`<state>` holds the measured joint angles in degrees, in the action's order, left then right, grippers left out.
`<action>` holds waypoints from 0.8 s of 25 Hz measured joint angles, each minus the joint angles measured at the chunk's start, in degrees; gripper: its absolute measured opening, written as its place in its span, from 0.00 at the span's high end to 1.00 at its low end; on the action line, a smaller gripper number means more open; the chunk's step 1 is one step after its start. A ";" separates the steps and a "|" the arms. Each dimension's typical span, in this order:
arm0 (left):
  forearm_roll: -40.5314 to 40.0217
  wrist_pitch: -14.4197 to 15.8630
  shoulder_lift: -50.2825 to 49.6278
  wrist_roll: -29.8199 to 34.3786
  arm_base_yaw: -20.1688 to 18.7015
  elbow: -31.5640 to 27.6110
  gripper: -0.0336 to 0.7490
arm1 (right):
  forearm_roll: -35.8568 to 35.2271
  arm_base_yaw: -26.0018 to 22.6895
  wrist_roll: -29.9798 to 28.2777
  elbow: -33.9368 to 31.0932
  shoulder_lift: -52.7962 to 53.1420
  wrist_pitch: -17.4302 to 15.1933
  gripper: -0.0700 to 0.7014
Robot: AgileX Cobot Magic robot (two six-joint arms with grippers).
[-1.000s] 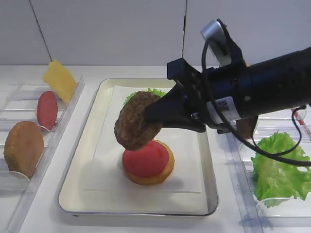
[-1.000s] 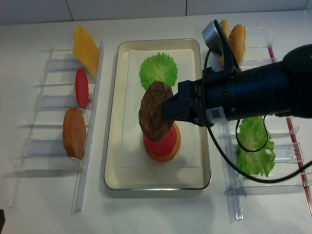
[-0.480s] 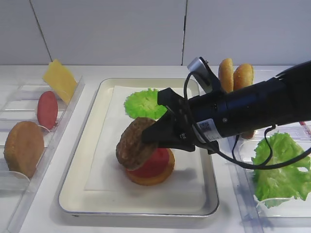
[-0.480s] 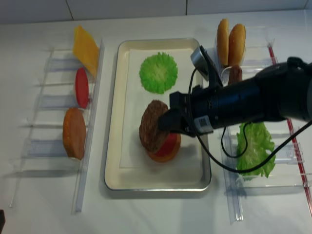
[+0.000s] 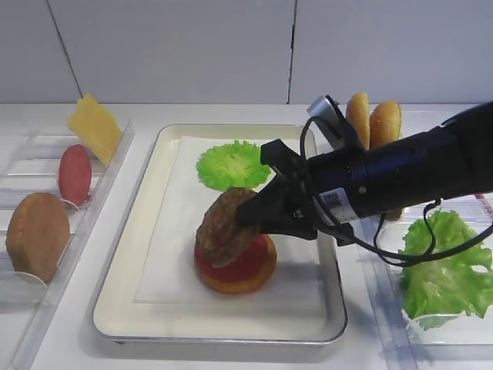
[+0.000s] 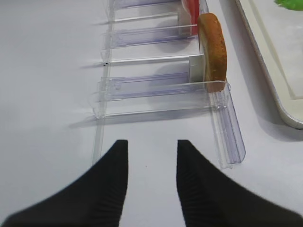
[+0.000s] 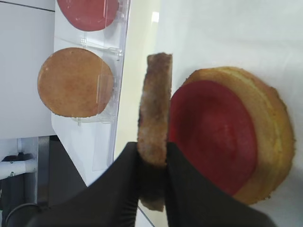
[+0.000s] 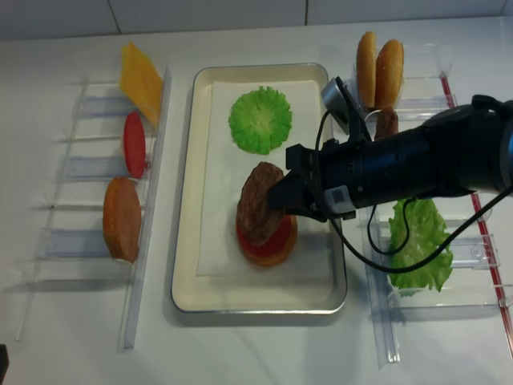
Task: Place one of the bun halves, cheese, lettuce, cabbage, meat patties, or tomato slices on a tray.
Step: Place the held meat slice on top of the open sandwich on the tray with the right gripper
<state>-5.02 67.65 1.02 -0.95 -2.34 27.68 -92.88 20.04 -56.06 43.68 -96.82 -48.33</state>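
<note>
Now, tray (image 5: 123, 270) holding bun-tomato stack, lettuce (image 5: 229, 164), right claw (image 5: 248, 218) pinching patty (image 5: 223, 229).

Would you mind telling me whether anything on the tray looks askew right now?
The meat patty is tilted on edge, clamped in the right gripper, its lower edge over the tomato slice on the bun half, not lying flat. Nothing else stands out.

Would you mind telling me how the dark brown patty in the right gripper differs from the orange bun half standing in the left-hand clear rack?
The lumpy dark brown meat patty is tilted over the tray's tomato-topped bun, clamped by the right gripper; the smooth golden-orange bun half stands on edge in the clear plastic rack, untouched. The patty is dark and grainy, the bun half lighter and smoother. Both are round discs of similar width.
</note>
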 joint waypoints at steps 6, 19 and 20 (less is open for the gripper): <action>0.00 0.00 0.00 0.00 0.00 0.00 0.66 | -0.52 0.00 0.11 0.00 -1.61 -1.54 0.73; 0.00 0.00 0.00 0.00 0.00 0.00 0.66 | -1.80 0.00 0.58 0.00 -4.86 -2.15 0.73; 0.00 0.00 0.00 0.00 0.00 0.00 0.66 | -1.80 0.00 0.85 0.00 -4.86 -2.15 0.73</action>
<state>-5.02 67.65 1.02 -0.95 -2.34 27.68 -94.68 20.04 -55.21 43.68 -101.68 -50.49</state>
